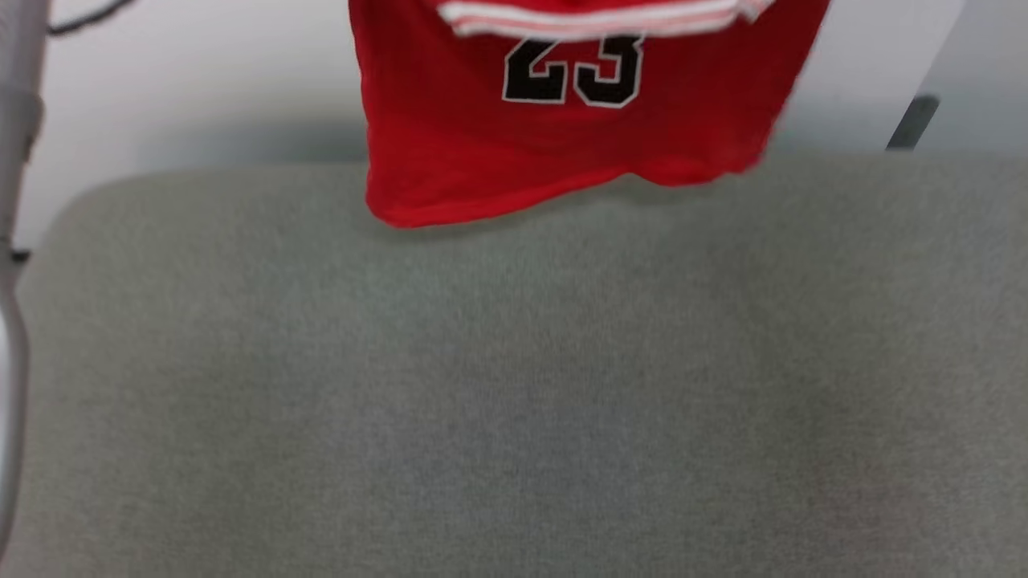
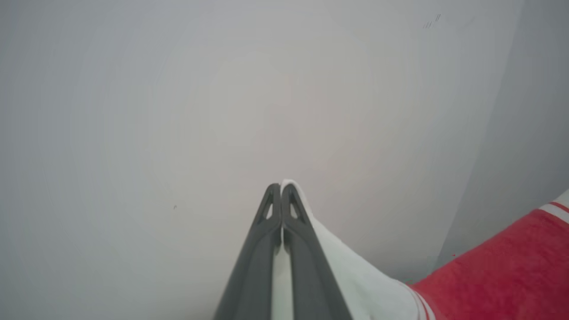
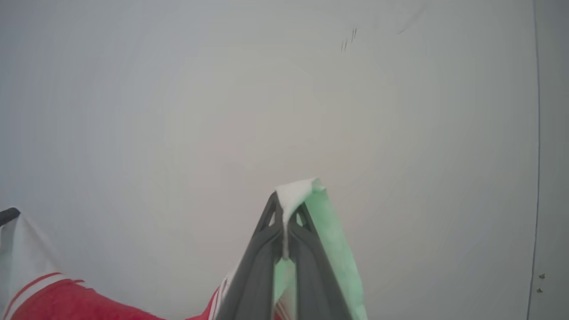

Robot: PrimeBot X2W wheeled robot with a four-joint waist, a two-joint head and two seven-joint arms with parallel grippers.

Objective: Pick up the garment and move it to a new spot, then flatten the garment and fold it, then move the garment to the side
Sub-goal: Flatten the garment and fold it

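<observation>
Garment: the garment (image 1: 562,136), a red jersey with a black 23 outlined in white and striped trim above it, hangs spread in the air over the far edge of the grey padded surface (image 1: 514,385). Its hem reaches that edge, left corner lowest. I cannot tell whether it touches.
Left gripper: the left gripper (image 2: 281,189) has its jaws pressed together on a white sleeve end, with red cloth trailing away beside it.
Right gripper: the right gripper (image 3: 284,209) has its jaws closed on a white edge of the garment, a tuft poking past the tips.
Progress: the pick-up looks done and the carry to a new spot seems under way. Laying down, flattening, folding and moving aside all remain.
Surroundings: a pale wall (image 1: 201,80) stands behind, a pale pole (image 1: 12,321) runs along the left edge, and a dark bar (image 1: 911,122) sits beyond the far right corner.
In the way: likely only the pole, which might catch a swinging sleeve.
</observation>
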